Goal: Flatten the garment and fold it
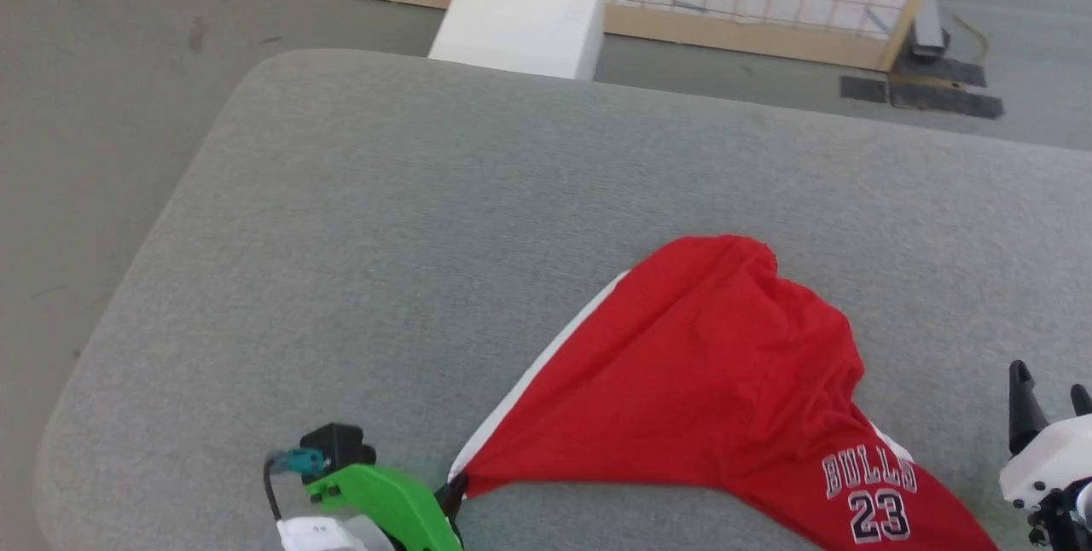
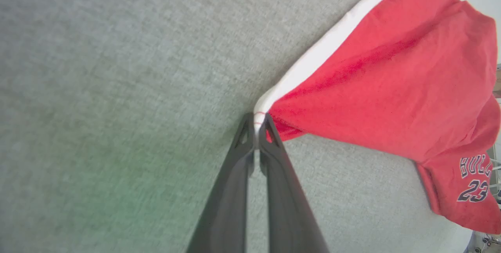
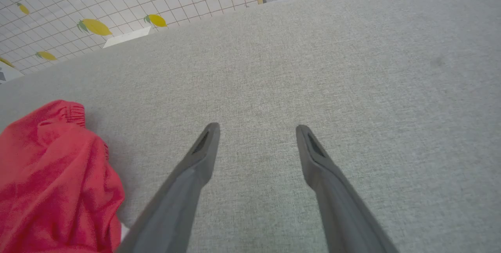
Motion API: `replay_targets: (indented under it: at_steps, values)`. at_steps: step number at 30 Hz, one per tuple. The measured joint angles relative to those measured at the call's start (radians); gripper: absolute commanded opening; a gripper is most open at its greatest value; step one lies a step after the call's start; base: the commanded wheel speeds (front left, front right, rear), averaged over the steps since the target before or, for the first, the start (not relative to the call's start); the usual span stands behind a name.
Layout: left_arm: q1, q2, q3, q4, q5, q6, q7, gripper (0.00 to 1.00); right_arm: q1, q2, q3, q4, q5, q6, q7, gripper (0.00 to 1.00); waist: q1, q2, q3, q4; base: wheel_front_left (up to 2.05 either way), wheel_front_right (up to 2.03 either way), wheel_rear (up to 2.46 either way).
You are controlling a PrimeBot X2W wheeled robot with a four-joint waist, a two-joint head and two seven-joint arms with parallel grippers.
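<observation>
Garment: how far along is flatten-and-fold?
Done: nothing yet; the garment lies bunched on the grey surface, no fold made. In hand: left gripper shut on its white-trimmed corner; right gripper open, off the cloth. Left: spreading it flat, then every fold.

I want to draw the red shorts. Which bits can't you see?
Head view: the red shorts run off the bottom edge below "23".
Left wrist view: the fingers of the left hand cover the pinched white corner.
Right wrist view: the left edge cuts off most of the shorts.
</observation>
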Motion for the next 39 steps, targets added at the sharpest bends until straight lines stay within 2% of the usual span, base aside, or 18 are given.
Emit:
replay_targets:
  at_steps: [3, 4, 5, 9, 11, 14, 17, 18, 22, 26, 35, 39]
  values:
    - [0.028, 0.0, 0.015, -0.034, -0.006, 0.016, -0.009, 0.0, 0.0, 0.0, 0.007, -0.001, -0.005, 0.0, 0.007, 1.0, 0.0, 0.0, -0.007, 0.025, 0.0, 0.0, 0.0]
    - [0.03, -0.001, 0.025, -0.044, -0.007, 0.017, -0.023, 0.31, 0.0, 0.0, 0.008, -0.002, -0.006, 0.0, 0.008, 1.0, 0.0, 0.0, -0.008, 0.031, 0.0, 0.0, 0.0]
    - [0.03, 0.0, 0.036, -0.056, -0.011, 0.017, -0.035, 1.0, 0.0, 0.0, 0.012, -0.003, -0.007, 0.0, 0.01, 1.0, 0.0, 0.0, -0.01, 0.038, 0.0, 0.0, 0.0]
    - [0.027, 0.008, 0.086, -0.101, 0.001, 0.004, -0.134, 1.0, -0.004, 0.0, 0.036, -0.018, -0.011, 0.0, 0.022, 1.0, 0.0, 0.0, -0.014, 0.057, 0.0, 0.0, 0.0]
    - [0.023, 0.021, 0.106, -0.112, 0.021, -0.017, -0.201, 1.0, -0.012, 0.0, 0.062, -0.03, -0.014, 0.0, 0.03, 1.0, 0.0, 0.0, -0.015, 0.062, 0.0, 0.0, 0.0]
    - [0.014, 0.049, 0.116, -0.115, 0.109, -0.048, -0.346, 1.0, -0.04, 0.0, 0.13, -0.052, -0.029, 0.0, 0.058, 1.0, 0.0, 0.0, -0.012, 0.062, 0.0, 0.0, 0.0]
    - [0.001, 0.066, 0.107, -0.108, 0.225, -0.061, -0.481, 1.0, -0.084, -0.001, 0.224, -0.068, -0.06, 0.0, 0.104, 1.0, 0.0, 0.0, -0.006, 0.06, 0.0, 0.0, 0.0]
    - [-0.006, 0.065, 0.109, -0.099, 0.283, -0.064, -0.516, 1.0, -0.128, 0.0, 0.295, -0.068, -0.08, 0.0, 0.152, 1.0, 0.0, 0.0, 0.0, 0.06, 0.0, 0.0, 0.0]
    - [-0.011, 0.037, 0.133, -0.109, 0.379, -0.074, -0.527, 1.0, -0.213, 0.0, 0.413, -0.043, -0.177, 0.0, 0.26, 1.0, 0.0, 0.0, 0.016, 0.069, 0.0, 0.0, 0.0]
    - [-0.014, -0.013, 0.173, -0.133, 0.444, -0.102, -0.528, 1.0, -0.303, -0.002, 0.469, 0.025, -0.259, 0.0, 0.363, 1.0, 0.0, 0.0, 0.04, 0.088, 0.0, 0.0, 0.0]
    - [-0.016, -0.099, 0.248, -0.129, 0.516, -0.18, -0.531, 1.0, -0.408, -0.055, 0.495, 0.179, -0.35, 0.0, 0.512, 1.0, 0.0, 0.0, 0.102, 0.149, 0.0, 0.0, 0.0]
    - [-0.017, -0.124, 0.274, -0.113, 0.526, -0.209, -0.531, 1.0, -0.408, -0.065, 0.542, 0.22, -0.328, 0.0, 0.542, 1.0, 0.0, 0.0, 0.126, 0.173, 0.0, 0.0, 0.0]
